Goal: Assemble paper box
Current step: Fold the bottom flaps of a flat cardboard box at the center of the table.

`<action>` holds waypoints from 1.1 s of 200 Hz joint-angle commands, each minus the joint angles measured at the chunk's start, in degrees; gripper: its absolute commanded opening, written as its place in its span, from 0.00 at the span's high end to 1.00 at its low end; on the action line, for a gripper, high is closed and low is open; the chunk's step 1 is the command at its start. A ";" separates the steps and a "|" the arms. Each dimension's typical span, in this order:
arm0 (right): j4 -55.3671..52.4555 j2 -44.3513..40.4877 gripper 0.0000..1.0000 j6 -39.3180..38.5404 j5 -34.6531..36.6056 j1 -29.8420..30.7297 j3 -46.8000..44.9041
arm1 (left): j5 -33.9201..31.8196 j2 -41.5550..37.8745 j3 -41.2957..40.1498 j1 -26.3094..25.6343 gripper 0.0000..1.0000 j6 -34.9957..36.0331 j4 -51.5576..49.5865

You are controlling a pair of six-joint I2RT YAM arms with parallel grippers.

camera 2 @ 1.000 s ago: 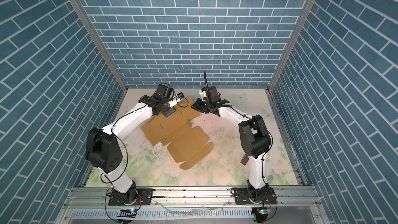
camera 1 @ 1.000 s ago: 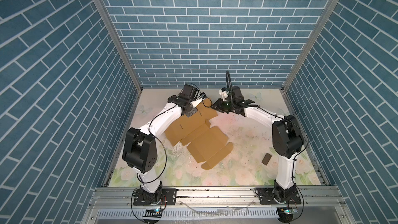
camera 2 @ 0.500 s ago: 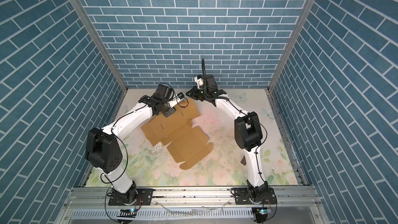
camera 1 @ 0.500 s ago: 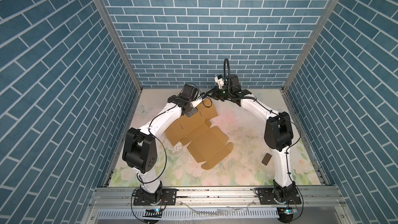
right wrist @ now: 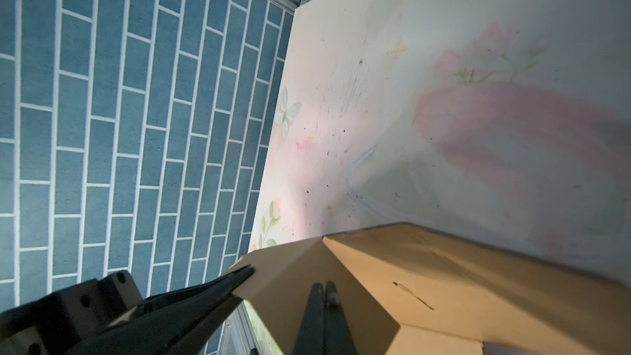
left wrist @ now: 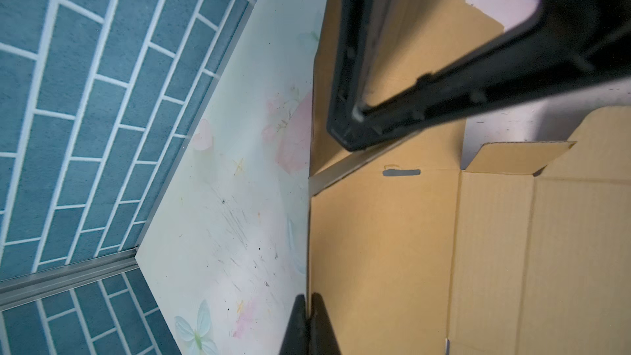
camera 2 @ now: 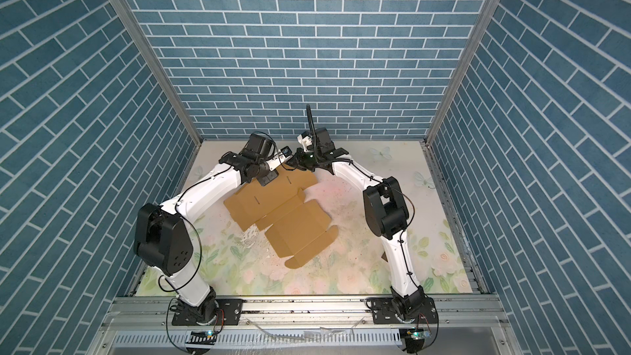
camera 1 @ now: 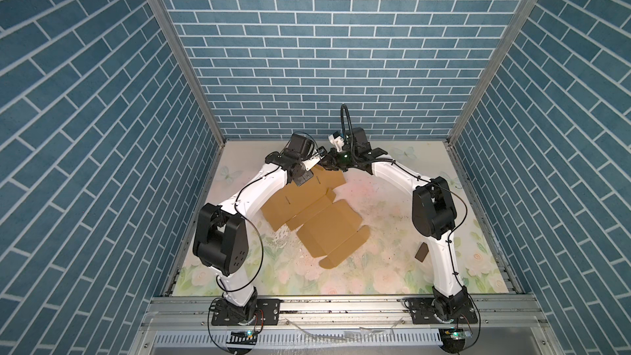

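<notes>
The paper box (camera 1: 327,230) lies opened out as a flat tan sheet on the floral worktop (camera 1: 386,268), reaching from the middle toward the back wall. In both top views its far edge disappears under the two wrists, so you cannot see there how it is gripped. The left wrist view shows the left gripper (left wrist: 309,319) pinched tight on the thin edge of the sheet, with only its tips in frame. In the right wrist view the far flap stands folded up off the worktop. The right gripper (right wrist: 324,302) has its jaws pressed together in front of that flap, and you cannot tell whether cardboard is caught between them. The left gripper's tip meets the flap's corner there. A small dark chip (camera 1: 422,251) lies well apart from the box, just beside the right arm. In a top view that chip (camera 2: 383,257) is almost hidden behind the arm.
</notes>
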 commanded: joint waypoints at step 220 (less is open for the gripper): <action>2.84 -4.05 0.98 -1.45 1.19 0.68 -5.52 | 0.12 -0.63 -1.82 -0.52 1.00 0.90 2.88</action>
